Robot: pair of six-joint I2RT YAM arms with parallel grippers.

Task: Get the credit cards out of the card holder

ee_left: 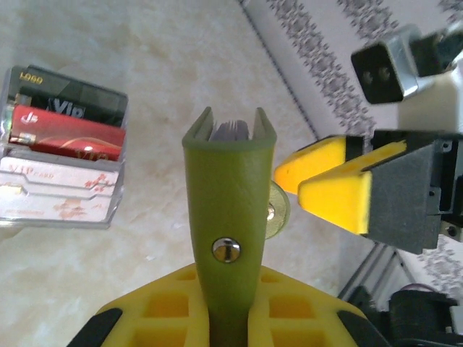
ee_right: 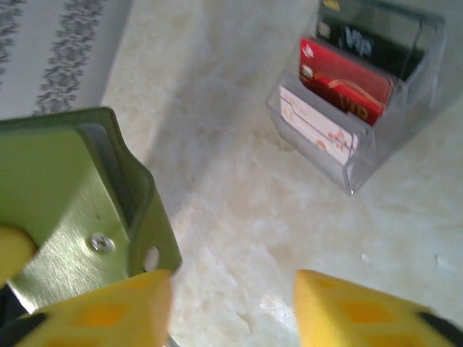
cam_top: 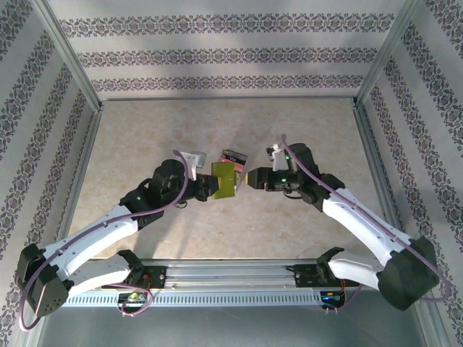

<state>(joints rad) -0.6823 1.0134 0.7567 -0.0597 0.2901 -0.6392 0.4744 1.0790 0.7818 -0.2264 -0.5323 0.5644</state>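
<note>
Overhead, your left gripper [cam_top: 213,185] pinches the yellow-green card holder [cam_top: 225,180] at mid-table; its wrist view cannot show whether credit cards are inside; from the right wrist, the right gripper [ee_right: 233,300], fingers spread and empty, hovers beside it, so extraction looks unfinished.

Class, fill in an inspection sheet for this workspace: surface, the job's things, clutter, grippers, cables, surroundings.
Surface: table, beige and marbled.
Job's things: card holder, yellow-green, gripped at one end; pale grey layers show at its open end, but I cannot tell whether they are credit cards.
Clutter: clear box on the table, holding a black, a red and a white card.
Grippers: left gripper shut on the card holder; right gripper open, beside the holder's flap.
Cables: purple cable along each arm.
Surroundings: patterned walls and metal frame posts.
</note>
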